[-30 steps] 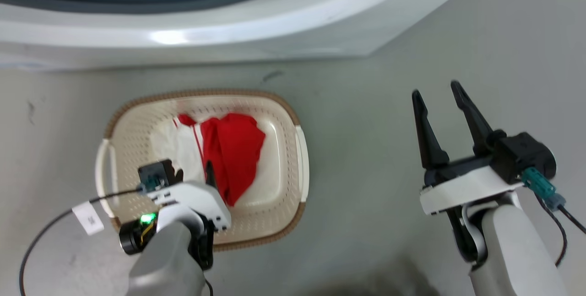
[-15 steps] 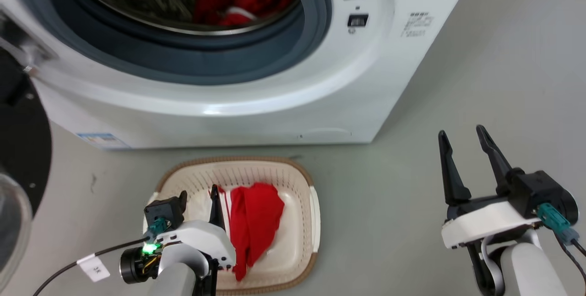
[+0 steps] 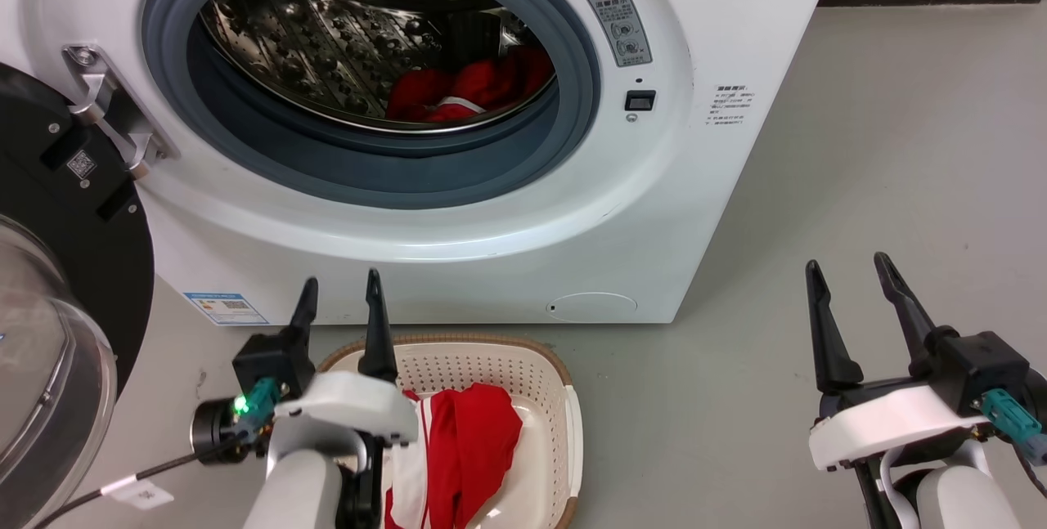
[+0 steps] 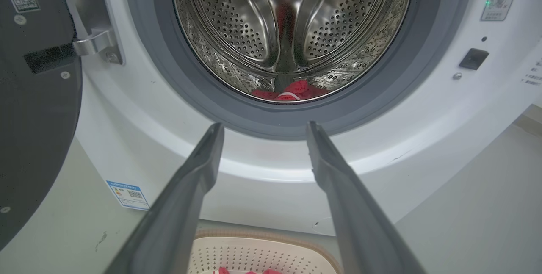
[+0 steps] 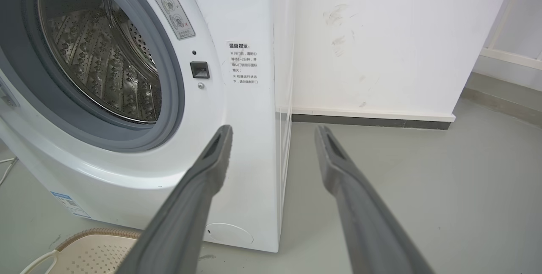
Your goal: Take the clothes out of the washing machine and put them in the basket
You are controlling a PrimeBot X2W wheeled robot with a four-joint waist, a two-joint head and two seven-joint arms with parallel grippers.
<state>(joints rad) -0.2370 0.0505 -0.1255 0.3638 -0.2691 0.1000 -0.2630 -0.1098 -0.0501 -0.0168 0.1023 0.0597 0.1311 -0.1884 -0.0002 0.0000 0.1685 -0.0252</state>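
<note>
**Soft load, low in drum**

Clothes (image 3: 470,91) bunched at the bottom of the washing machine (image 3: 703,186) drum; more in the basket (image 3: 491,367). Probably limp and light, will drape: pinch a raised fold on top. Left end effector (image 3: 341,284) and right end effector (image 3: 847,263) both spread, empty.

The washing machine (image 3: 695,186) is standing with its door (image 3: 82,267) open at the left, red clothes (image 3: 470,91) lying low in its drum (image 3: 311,47). A red, white-striped garment (image 3: 478,447) is lying in the basket (image 3: 491,367) on the floor (image 3: 900,145) just before it. The left gripper (image 3: 341,280) is hovering over the basket's left edge, its 2 jaws apart and empty; the right gripper (image 3: 847,263), well apart, is hovering likewise.
</note>
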